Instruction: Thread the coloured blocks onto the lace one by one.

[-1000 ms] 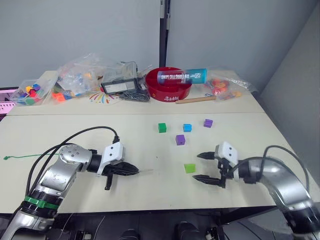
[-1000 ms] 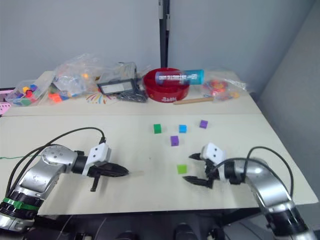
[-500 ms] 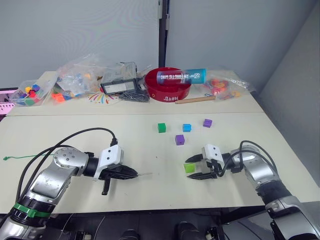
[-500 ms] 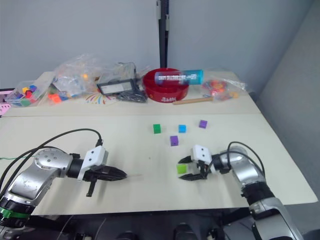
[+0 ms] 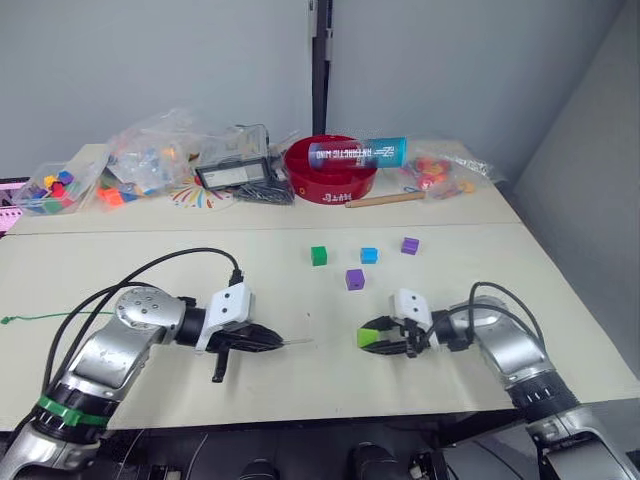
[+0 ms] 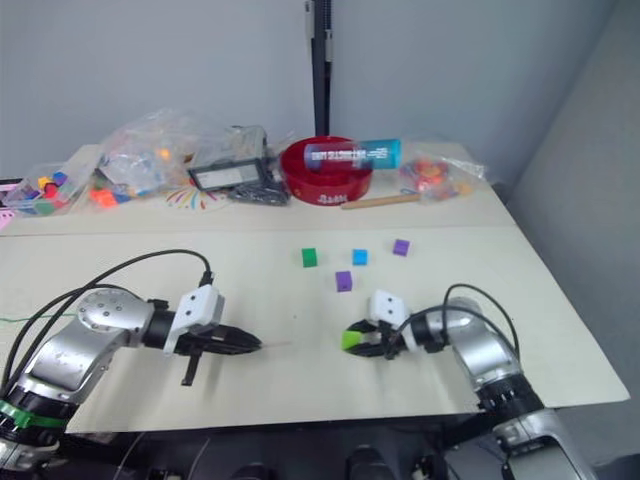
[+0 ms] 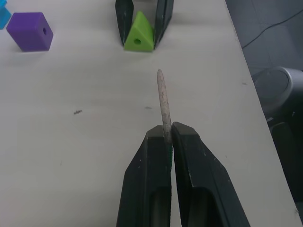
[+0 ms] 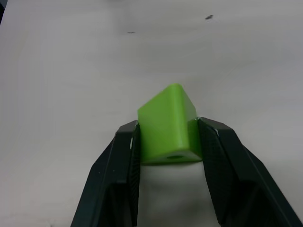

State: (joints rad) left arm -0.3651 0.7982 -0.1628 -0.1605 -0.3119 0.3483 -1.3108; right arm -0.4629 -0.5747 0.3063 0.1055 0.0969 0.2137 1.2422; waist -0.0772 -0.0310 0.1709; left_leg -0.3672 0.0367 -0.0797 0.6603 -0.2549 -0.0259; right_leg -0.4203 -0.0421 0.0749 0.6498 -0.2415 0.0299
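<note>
My right gripper [image 5: 378,340] is shut on the lime green block [image 8: 168,125], one finger against each side. The block is lying flat on the table, its hole [image 7: 137,41] facing my left gripper [image 7: 168,128]. That gripper is shut on the lace just behind its stiff pale tip [image 7: 163,99], which points at the lime block from a short gap away. The lace's green cord [image 5: 20,320] trails off at the table's far left. A dark green block [image 5: 318,256], a blue block [image 5: 369,255] and two purple blocks [image 5: 354,279] [image 5: 410,245] lie loose on the table behind the grippers.
Along the back of the table [image 5: 120,270] stand a red bowl [image 5: 330,170] with a tube [image 5: 360,153] across it, clear bags of toy pieces [image 5: 150,160], a black device [image 5: 235,173] and a wooden stick [image 5: 385,199]. A thick black cable [image 5: 150,275] loops over my left arm.
My right gripper has moved left to the lime green block and shut on it. The left gripper still holds the lace tip in about the same place.
</note>
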